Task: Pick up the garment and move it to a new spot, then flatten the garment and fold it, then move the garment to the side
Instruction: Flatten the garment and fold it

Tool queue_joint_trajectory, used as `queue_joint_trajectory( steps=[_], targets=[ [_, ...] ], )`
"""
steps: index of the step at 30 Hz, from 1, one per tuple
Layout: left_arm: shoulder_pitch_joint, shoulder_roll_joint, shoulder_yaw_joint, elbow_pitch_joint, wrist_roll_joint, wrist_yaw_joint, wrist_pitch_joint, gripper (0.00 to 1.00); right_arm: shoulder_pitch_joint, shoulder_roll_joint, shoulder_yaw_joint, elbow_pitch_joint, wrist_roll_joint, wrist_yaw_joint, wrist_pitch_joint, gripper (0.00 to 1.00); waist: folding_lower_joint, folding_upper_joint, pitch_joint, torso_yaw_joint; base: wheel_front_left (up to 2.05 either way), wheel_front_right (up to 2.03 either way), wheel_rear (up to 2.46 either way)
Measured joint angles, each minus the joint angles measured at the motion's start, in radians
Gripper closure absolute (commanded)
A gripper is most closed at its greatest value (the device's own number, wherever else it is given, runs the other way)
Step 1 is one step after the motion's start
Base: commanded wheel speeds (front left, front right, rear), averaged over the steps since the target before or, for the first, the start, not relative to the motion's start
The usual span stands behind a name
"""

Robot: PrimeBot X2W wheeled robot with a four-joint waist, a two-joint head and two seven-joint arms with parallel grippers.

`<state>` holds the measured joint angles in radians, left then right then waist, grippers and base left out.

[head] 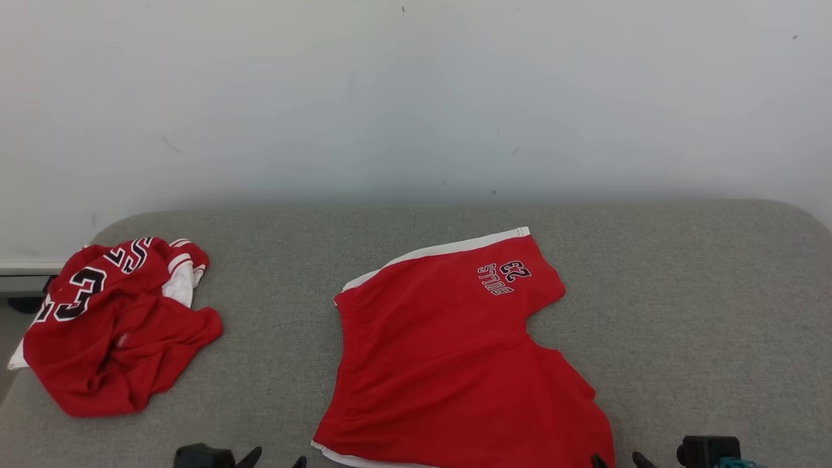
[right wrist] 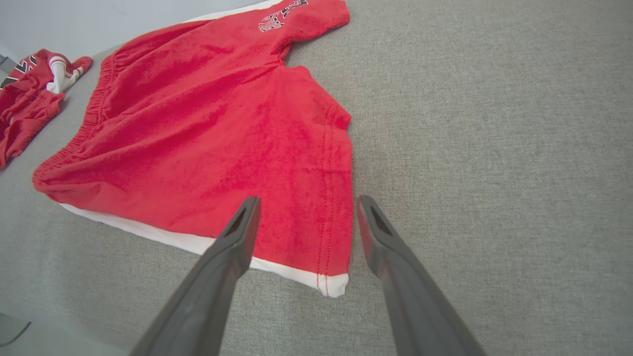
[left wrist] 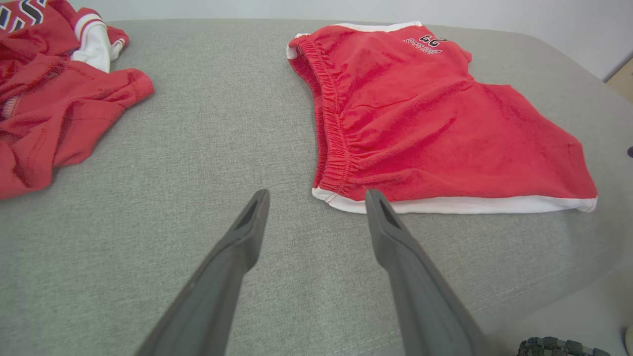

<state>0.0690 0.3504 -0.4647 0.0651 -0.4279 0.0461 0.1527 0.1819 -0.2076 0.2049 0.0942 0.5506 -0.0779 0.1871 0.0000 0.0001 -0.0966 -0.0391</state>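
A pale, bare wall (head: 416,97) is filling the upper half of the head view, and below it a grey fabric-covered worktop (head: 682,292) is stretching across the frame. The red shorts (head: 448,351) are lying flat at lower centre of that view. Their elastic waistband is facing the left of the frame, and dark printed lettering is sitting near the cloth's upper right corner. A crumpled red jersey (head: 110,331) with white trim is lying at the left edge, well apart from the shorts.

The left gripper (left wrist: 317,195) is holding its jaws spread wide, with nothing between them. In the left wrist view its tips are pointing at the near waistband corner of the shorts, at frame centre. The right gripper (right wrist: 307,200) is also keeping its jaws spread and empty. In the right wrist view its tips are framing the stitched leg hem in the lower middle. Neither is touching the cloth.
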Motion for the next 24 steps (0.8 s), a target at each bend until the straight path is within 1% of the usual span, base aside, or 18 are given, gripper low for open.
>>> queue_joint_trajectory(
  steps=[4,9,11,14,19,24],
  targets=[
    [-0.067,0.001,-0.044,0.077,0.02,-0.064,0.042,0.0,-0.007,0.0,0.028,0.009,-0.008,-0.001,0.048,0.0,0.0,0.0,0.007,-0.001,0.0,0.0,0.0],
    [-0.13,-0.016,-0.074,0.167,0.018,-0.11,0.082,0.0,-0.01,0.011,0.05,0.035,-0.009,-0.001,0.095,0.0,0.0,0.0,0.022,-0.009,0.0,0.0,0.0],
    [-0.157,-0.033,-0.077,0.201,0.015,-0.118,0.086,0.0,-0.013,0.011,0.053,0.043,-0.009,-0.002,0.108,0.0,0.0,0.0,0.028,-0.012,0.0,0.0,0.0],
    [-0.184,-0.05,-0.08,0.246,0.014,-0.118,0.095,0.0,-0.032,0.012,0.055,0.06,-0.012,-0.007,0.124,0.0,0.0,0.0,0.039,-0.018,0.0,0.0,0.0],
    [-0.222,-0.068,-0.091,0.311,0.014,-0.135,0.102,0.0,-0.054,0.013,0.06,0.073,-0.018,-0.01,0.145,0.0,0.0,0.0,0.058,-0.032,0.0,0.0,0.0],
    [-0.255,-0.083,-0.093,0.356,0.012,-0.137,0.1,0.0,-0.072,0.017,0.059,0.093,-0.023,-0.012,0.158,0.0,0.0001,0.0,0.081,-0.047,0.0,0.0,0.0]
  ],
)
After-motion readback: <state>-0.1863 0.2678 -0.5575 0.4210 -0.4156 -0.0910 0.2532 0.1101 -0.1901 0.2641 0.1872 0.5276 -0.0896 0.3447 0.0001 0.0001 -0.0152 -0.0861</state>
